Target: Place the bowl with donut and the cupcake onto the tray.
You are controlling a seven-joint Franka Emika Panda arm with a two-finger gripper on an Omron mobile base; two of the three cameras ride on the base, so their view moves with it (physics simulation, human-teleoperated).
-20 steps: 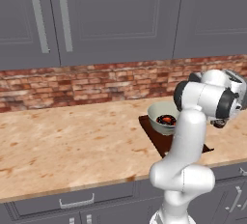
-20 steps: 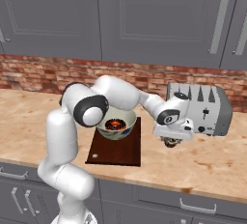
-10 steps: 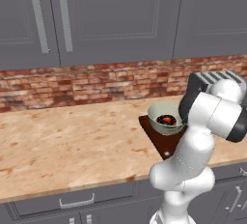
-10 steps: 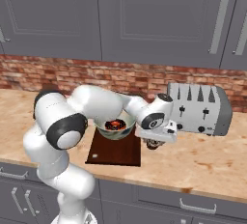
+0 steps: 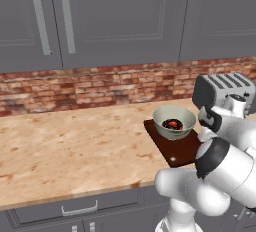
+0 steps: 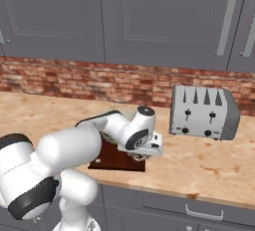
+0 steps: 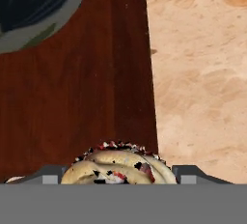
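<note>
The cupcake (image 7: 117,166) is cut off below, and the bowl (image 7: 34,6) by the top-left corner.

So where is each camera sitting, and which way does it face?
Left base view: behind the arm, to its left, facing forward and down at the bowl with the donut on the tray; the arm rises at lower right.
Right base view: behind, to its right, facing the toaster; the arm reaches from lower left, pincer at the tray's near corner.
Hand view: on the hand, looking down onto the tray, cupcake between the fingertips.
Shared: the tray in all three views, the toaster in both base views.
</note>
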